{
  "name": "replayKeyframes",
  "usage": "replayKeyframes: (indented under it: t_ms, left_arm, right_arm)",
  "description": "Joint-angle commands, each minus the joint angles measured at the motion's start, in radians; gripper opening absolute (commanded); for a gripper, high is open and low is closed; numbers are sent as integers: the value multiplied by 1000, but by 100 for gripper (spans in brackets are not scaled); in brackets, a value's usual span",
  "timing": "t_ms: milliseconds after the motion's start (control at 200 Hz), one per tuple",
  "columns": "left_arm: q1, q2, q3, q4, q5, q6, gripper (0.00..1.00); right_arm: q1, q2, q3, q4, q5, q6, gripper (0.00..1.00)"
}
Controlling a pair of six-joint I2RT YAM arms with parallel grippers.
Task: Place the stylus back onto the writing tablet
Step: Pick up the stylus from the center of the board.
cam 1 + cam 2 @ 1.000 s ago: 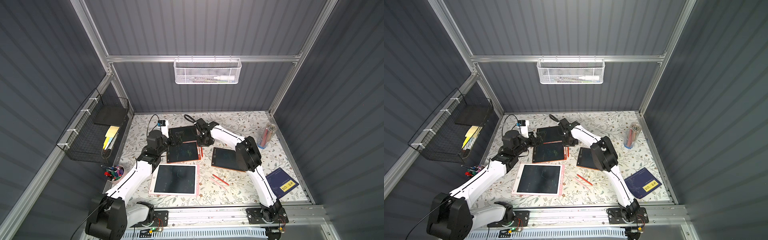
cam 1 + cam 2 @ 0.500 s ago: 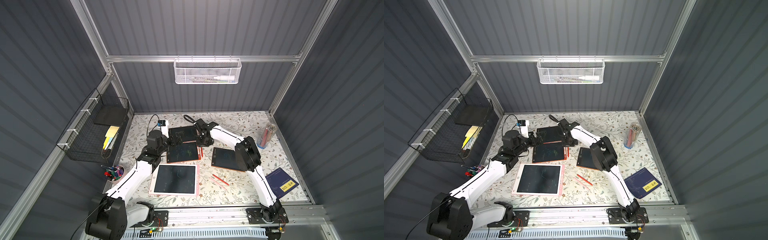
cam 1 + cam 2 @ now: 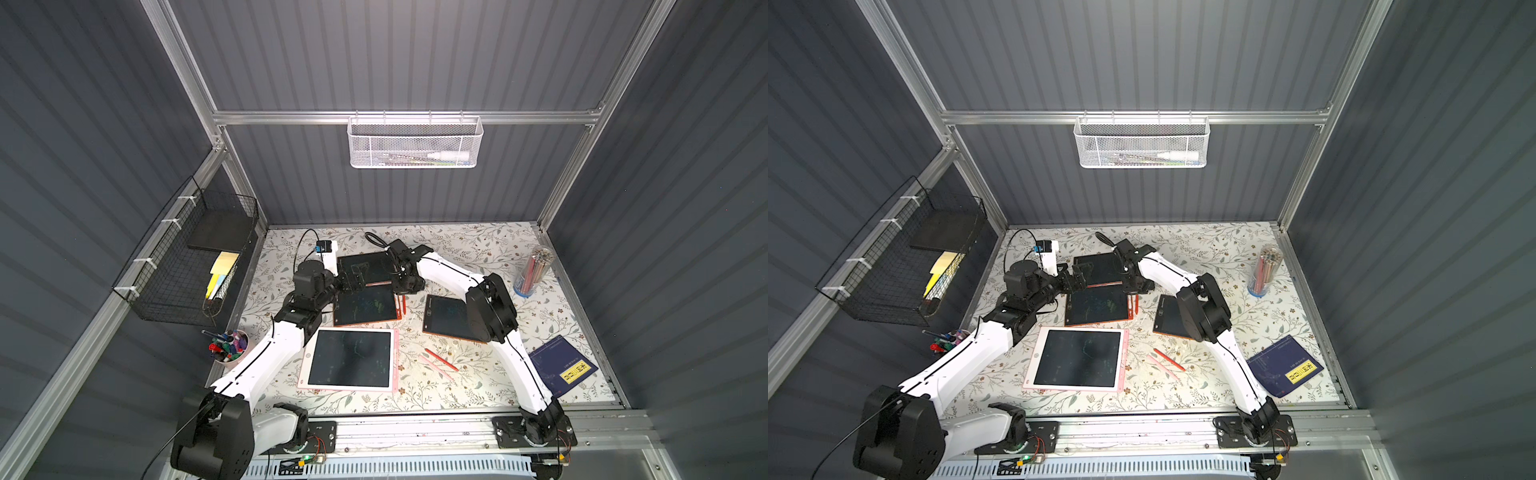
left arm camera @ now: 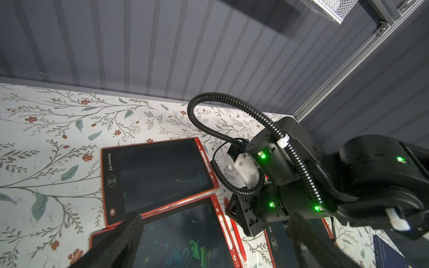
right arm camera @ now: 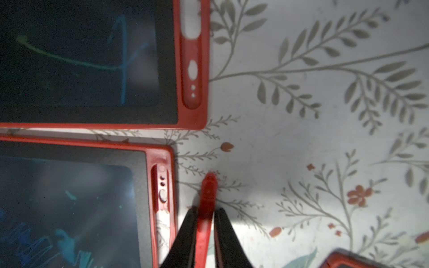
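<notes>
My right gripper point(image 5: 205, 215) is shut on a red stylus point(image 5: 208, 192), which sticks out past the fingertips over the floral table. The stylus lies just beside the empty pen slot point(image 5: 162, 185) of the middle red writing tablet point(image 5: 69, 201). In both top views the stylus point(image 3: 402, 302) point(image 3: 1134, 303) runs along that tablet's point(image 3: 365, 305) point(image 3: 1098, 306) right edge. My left gripper point(image 3: 353, 282) point(image 4: 213, 234) is open and holds nothing, high over the seam between the middle tablet and the far red tablet point(image 3: 365, 268).
A third red tablet point(image 3: 446, 318) lies to the right, partly under my right arm. A large pink tablet point(image 3: 351, 359) lies in front. A loose red stylus point(image 3: 440, 359) and a pink one point(image 3: 434, 368) lie nearby. A pencil tube point(image 3: 534, 270) and a blue notebook point(image 3: 561, 365) sit at the right.
</notes>
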Motion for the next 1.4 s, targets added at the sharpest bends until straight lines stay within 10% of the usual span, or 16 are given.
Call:
replayKeyframes:
  t_ms: [0,500,1396]
  left_arm:
    - [6,-31,5,4,29,26,99]
    - [5,-76,37,-150,314,24,99]
    - [6,-174,-24,-98,324,84,99]
  right_arm:
    - [5,42,8,-66,69,0,19]
    - [5,31,2,-59,57,-24,16]
    - [34,-68,-18,-38,43,-14,15]
